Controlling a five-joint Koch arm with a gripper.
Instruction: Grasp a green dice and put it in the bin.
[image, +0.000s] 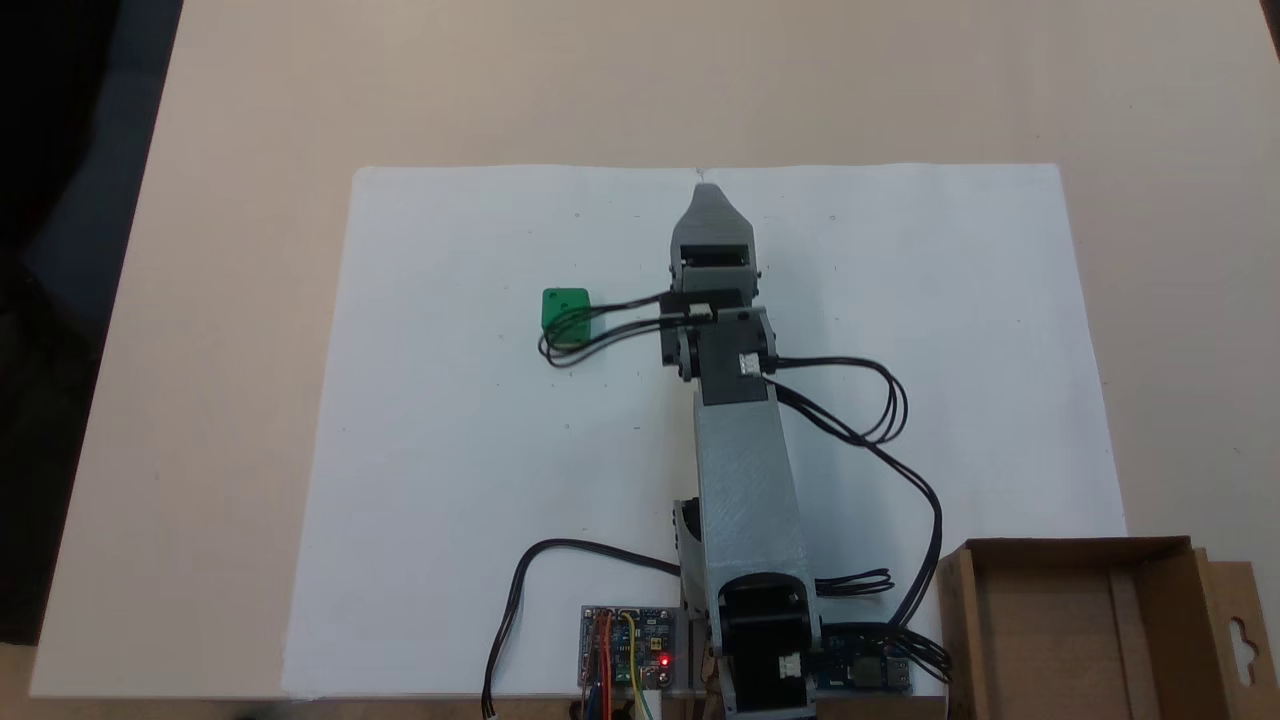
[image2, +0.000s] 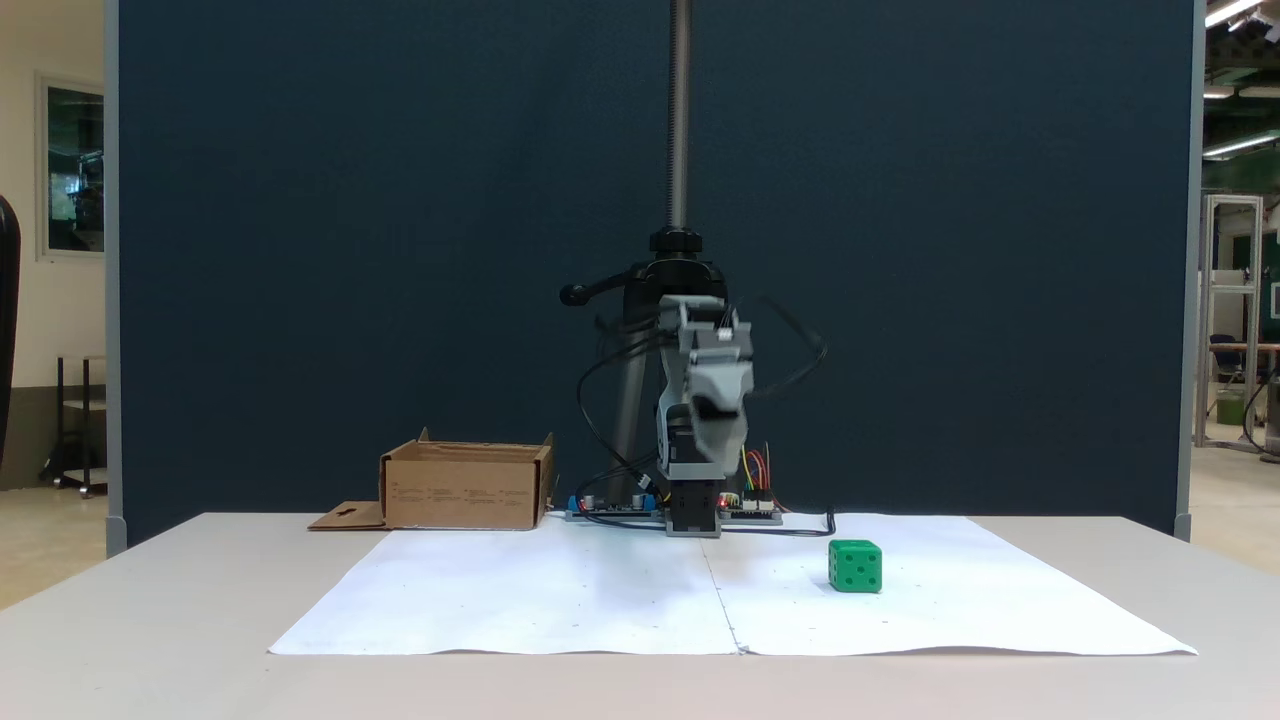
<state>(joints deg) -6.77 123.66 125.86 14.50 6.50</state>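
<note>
the green dice (image: 565, 310) (image2: 855, 566) rests on the white paper sheet (image: 450, 480) (image2: 560, 600), left of the gripper (image: 706, 190) (image2: 718, 425) in the top-down fixed view and apart from it. the gripper hangs above the sheet, holding nothing; i cannot tell whether its jaws are parted. the bin (image: 1060, 640) (image2: 465, 487) stands off the sheet's corner, beside the arm's base.

Even, soft room light falls from above, and ceiling strips (image2: 1238, 12) glow at the upper right of a fixed view. The white paper (image: 450, 480) looks bright without glare. Shadows are faint. The arm (image2: 705, 400) is motion-blurred; both pictures are slightly soft.
</note>
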